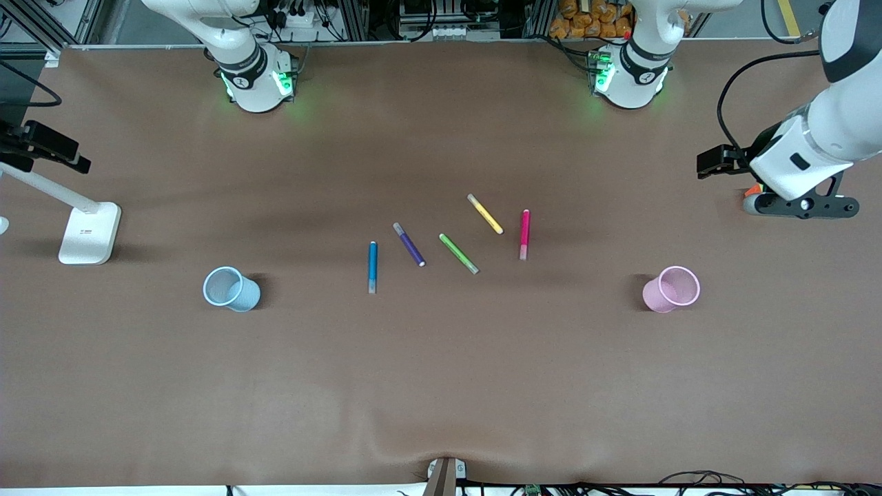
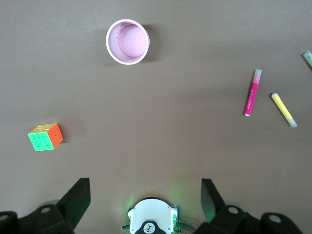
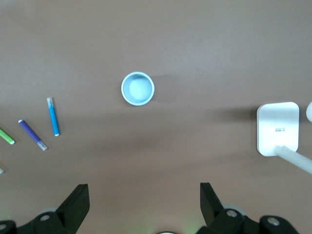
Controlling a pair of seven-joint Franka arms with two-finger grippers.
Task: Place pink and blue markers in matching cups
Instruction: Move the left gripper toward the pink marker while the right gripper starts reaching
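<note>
Pink marker (image 1: 524, 234), blue marker (image 1: 373, 266) lie uncupped; left gripper (image 2: 145, 202), right gripper (image 3: 144, 204) spread, tips cropped.

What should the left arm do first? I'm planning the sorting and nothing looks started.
Probably move the open left gripper over the pink marker and descend: it lies free on the table, nearest the left arm's end, and the pink cup stands empty.

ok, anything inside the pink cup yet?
No. The pink cup looks empty down to its base in the left wrist view. The pink marker lies on the table among the other pens.
</note>
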